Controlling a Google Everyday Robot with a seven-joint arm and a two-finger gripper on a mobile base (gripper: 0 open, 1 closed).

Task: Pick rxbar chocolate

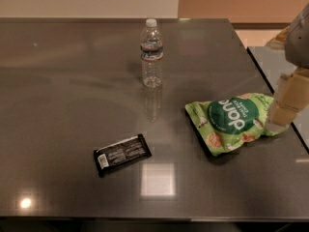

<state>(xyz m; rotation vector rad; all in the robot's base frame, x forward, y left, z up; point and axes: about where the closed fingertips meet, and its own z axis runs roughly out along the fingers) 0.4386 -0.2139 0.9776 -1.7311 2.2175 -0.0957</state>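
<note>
Rxbar chocolate (121, 154) lies flat and askew, lower left of centre, open bench (58, 105) around it and the front edge near. Water bottle (151, 52) stands well apart, upper centre. At right, my gripper (288, 103) hangs over the green snack bag (234, 122); its jaws are spread.

Beige pincer (282, 112) at right edge — black rxbar chocolate (122, 154), green bag (234, 122).

The green snack bag (235, 122), right of centre, bears big white letters, upside down, reading "dang" (smaller print illegible) — tool (284, 111) at the right edge.
</note>
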